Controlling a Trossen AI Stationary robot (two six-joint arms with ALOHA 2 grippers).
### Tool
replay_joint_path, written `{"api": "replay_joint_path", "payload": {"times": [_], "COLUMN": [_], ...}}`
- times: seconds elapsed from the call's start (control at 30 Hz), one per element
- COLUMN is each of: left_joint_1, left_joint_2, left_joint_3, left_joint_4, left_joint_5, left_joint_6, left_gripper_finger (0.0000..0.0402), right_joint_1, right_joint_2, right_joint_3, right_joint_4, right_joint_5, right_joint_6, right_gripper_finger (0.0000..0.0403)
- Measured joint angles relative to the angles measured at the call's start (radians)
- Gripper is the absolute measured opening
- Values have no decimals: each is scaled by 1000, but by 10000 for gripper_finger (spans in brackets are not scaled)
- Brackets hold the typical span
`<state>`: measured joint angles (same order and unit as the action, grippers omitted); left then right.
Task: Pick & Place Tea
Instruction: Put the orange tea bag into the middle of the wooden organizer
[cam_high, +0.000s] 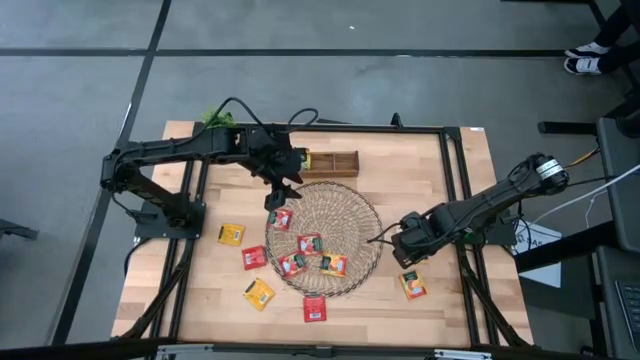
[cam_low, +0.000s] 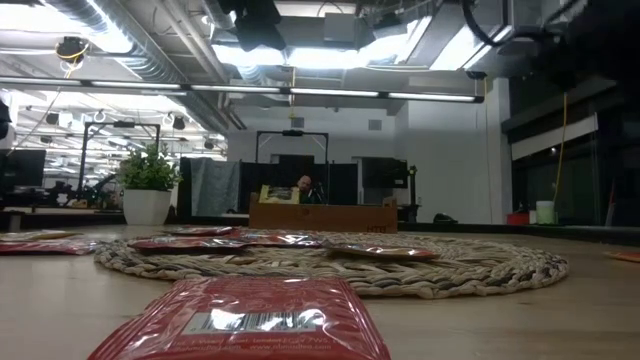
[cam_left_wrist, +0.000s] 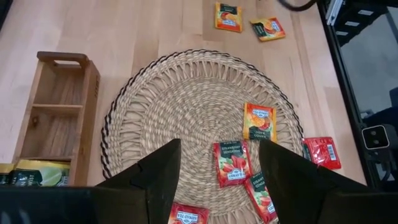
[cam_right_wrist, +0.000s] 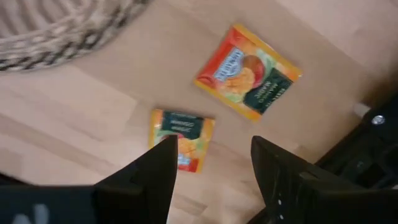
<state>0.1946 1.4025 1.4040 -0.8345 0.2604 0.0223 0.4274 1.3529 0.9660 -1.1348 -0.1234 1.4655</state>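
Several small square tea sachets lie flat on a round wicker mat (cam_high: 325, 238): red ones (cam_high: 281, 219) (cam_left_wrist: 230, 163) and an orange one (cam_left_wrist: 259, 121). More lie flat on the wooden table around the mat (cam_high: 232, 234) (cam_high: 314, 309) (cam_low: 245, 320). My left gripper (cam_left_wrist: 221, 180) hangs open above the mat's far left part (cam_high: 283, 195) and touches nothing. My right gripper (cam_right_wrist: 211, 168) stands open above the table just right of the mat (cam_high: 410, 240), pointing down. Two orange sachets (cam_right_wrist: 247, 71) (cam_right_wrist: 181, 137) lie flat below it, the nearer partly behind one finger.
A wooden compartment box (cam_high: 330, 162) lies beyond the mat, with a yellow sachet (cam_left_wrist: 37, 173) at its left end. A small green potted plant (cam_high: 213, 117) stands at the far left corner. A black frame rail (cam_high: 455, 200) runs along the table's right side.
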Motion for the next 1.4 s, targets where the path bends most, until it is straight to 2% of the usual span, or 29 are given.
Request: {"api": "replay_joint_path", "payload": {"times": [0.27, 0.67, 0.97, 1.17, 1.3, 1.4], "left_joint_1": [0, 1, 32, 39, 39, 39], "left_joint_2": [0, 0, 0, 0, 0, 0], "left_joint_3": [0, 0, 1, 1, 1, 1], "left_joint_4": [0, 8, 9, 11, 16, 31], "left_joint_5": [-20, -127, -129, -128, -128, -129], "left_joint_6": [0, -9, -35, -39, -38, -37], "left_gripper_finger": [212, 210, 210, 210, 210, 210], "right_joint_1": [0, -1, -25, -41, -41, -41], "right_joint_2": [-16, -16, -16, -20, -21, -20], "right_joint_3": [-154, -274, -386, -438, -441, -443], "right_joint_4": [199, 231, 411, 444, 439, 428], "right_joint_5": [-5, -26, 4, 0, 1, 2], "right_joint_6": [1, 23, 23, 22, 10, 7], "right_gripper_finger": [204, 204, 204, 204, 175, 116]}}
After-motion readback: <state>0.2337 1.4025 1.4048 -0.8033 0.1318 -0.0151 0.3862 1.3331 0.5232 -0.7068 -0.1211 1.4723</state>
